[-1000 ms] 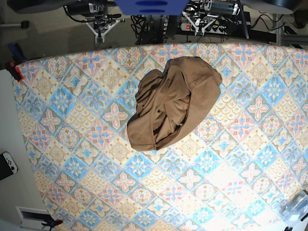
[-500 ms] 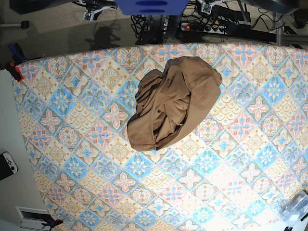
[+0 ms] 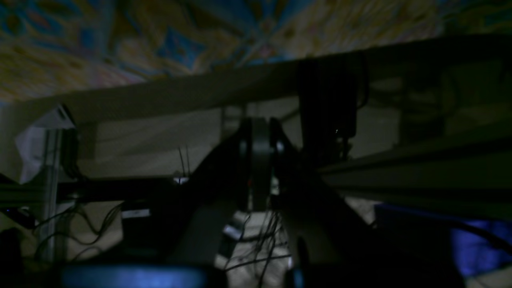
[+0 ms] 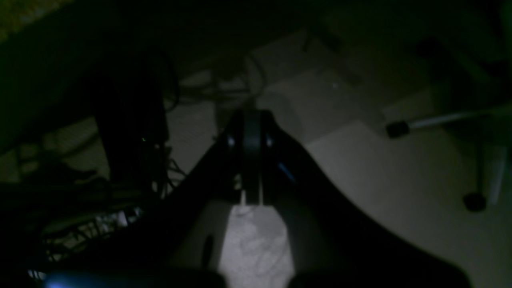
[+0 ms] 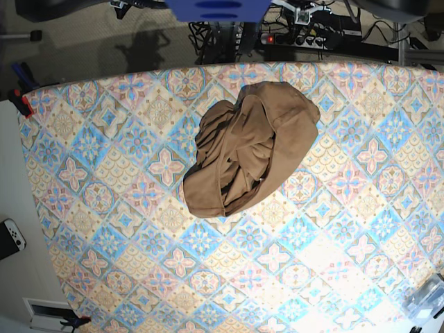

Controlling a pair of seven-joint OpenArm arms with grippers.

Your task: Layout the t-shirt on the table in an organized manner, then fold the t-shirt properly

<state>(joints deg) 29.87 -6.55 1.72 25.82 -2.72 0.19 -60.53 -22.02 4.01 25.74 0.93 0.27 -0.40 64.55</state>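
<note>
The t-shirt (image 5: 250,149) lies in a crumpled tan-brown heap on the desk (image 5: 104,173), a little above the middle of the patterned cloth and nearer its far edge, with folds bunched toward the centre of the heap and one rounded flap spread out to the right. Nothing touches it. The desk cloth around it shows blue, pink and cream diamond tiles. Both arms are pulled back beyond the far edge, barely showing in the base view. In the dim left wrist view the left hand (image 3: 258,132) has its fingers pressed together on nothing, with the desk's patterned edge above it. The right hand (image 4: 248,128) is likewise pressed together and empty, over bare floor.
</note>
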